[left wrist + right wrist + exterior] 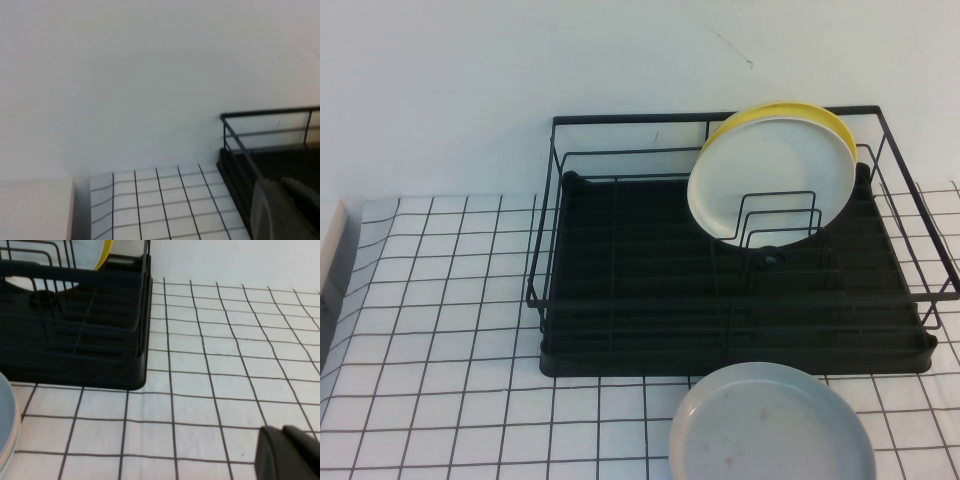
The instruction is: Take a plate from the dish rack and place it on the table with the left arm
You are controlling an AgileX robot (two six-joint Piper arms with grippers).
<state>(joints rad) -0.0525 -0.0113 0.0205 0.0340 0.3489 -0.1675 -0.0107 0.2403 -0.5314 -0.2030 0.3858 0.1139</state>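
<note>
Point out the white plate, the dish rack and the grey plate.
white plate point(760, 180): high view, centre of its face.
dish rack point(650, 280): high view, bare tray base.
grey plate point(770, 435): high view, middle of its well.

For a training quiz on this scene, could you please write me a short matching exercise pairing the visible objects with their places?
Things:
1. white plate
2. yellow plate
3. grey plate
4. dish rack

Places:
A. flat on the table, in front of the rack
B. upright in the rack, frontmost
C. upright, directly behind another plate
D. on the gridded table, holding two plates

Pairs: 1-B, 2-C, 3-A, 4-D
</note>
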